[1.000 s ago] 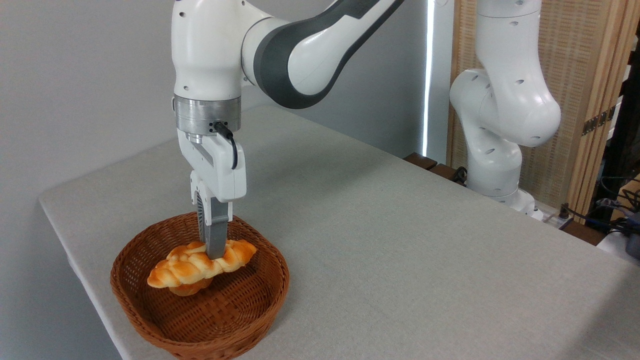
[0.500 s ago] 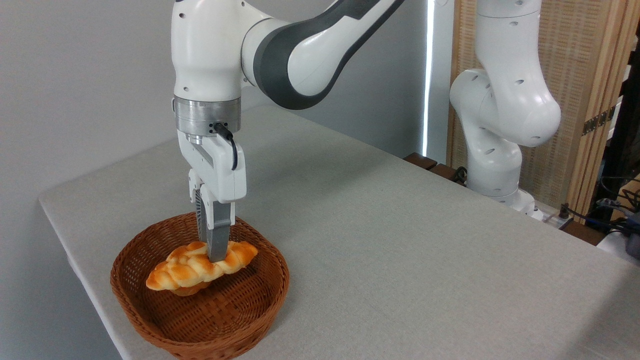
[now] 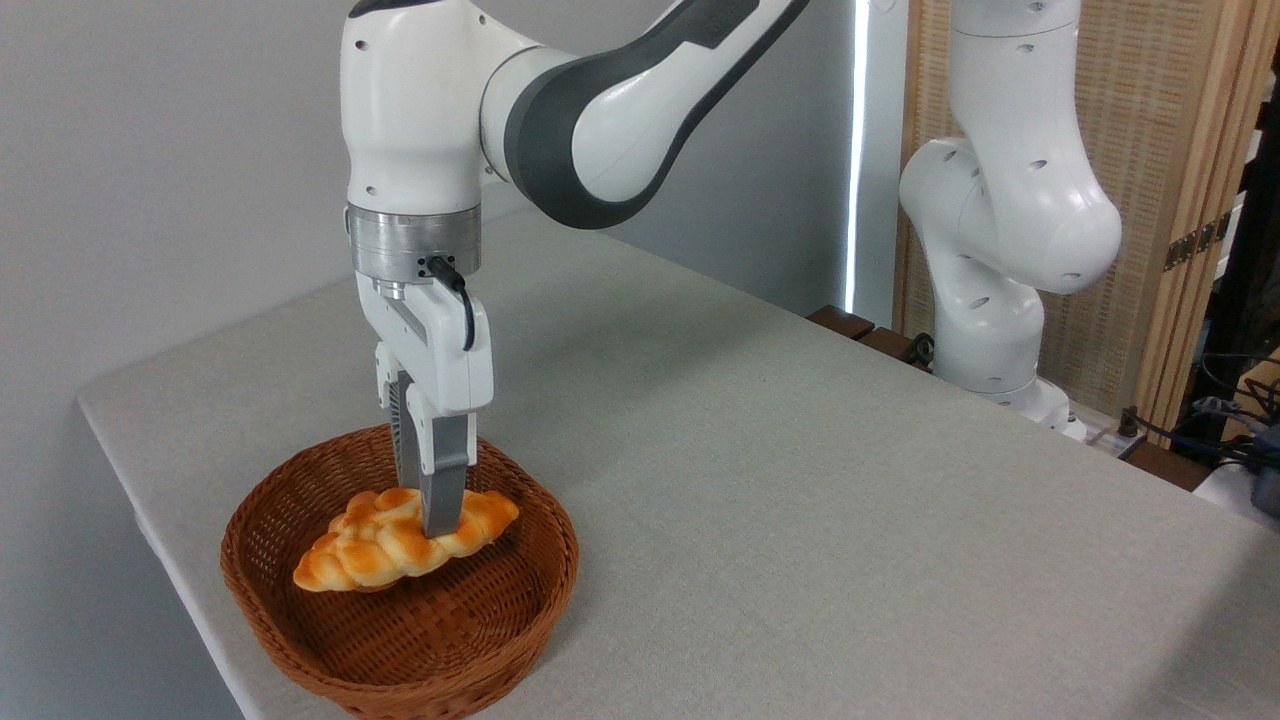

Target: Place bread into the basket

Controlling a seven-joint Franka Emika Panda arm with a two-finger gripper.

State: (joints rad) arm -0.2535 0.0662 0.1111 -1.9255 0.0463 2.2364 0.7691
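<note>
Starting at the worktop's near-left corner, you have the basket sitting by the front edge. The bread lies inside it, low over the woven floor, left end tilted down. Your gripper points straight down, fingers opened part way at the loaf's right half. Whether the loaf touches bottom, you can't tell.

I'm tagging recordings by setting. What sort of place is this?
Probably a robotics lab or test room: a robot arm mounted by a bare grey table, loose cables at right, with only a wicker basket and bread as props.
</note>
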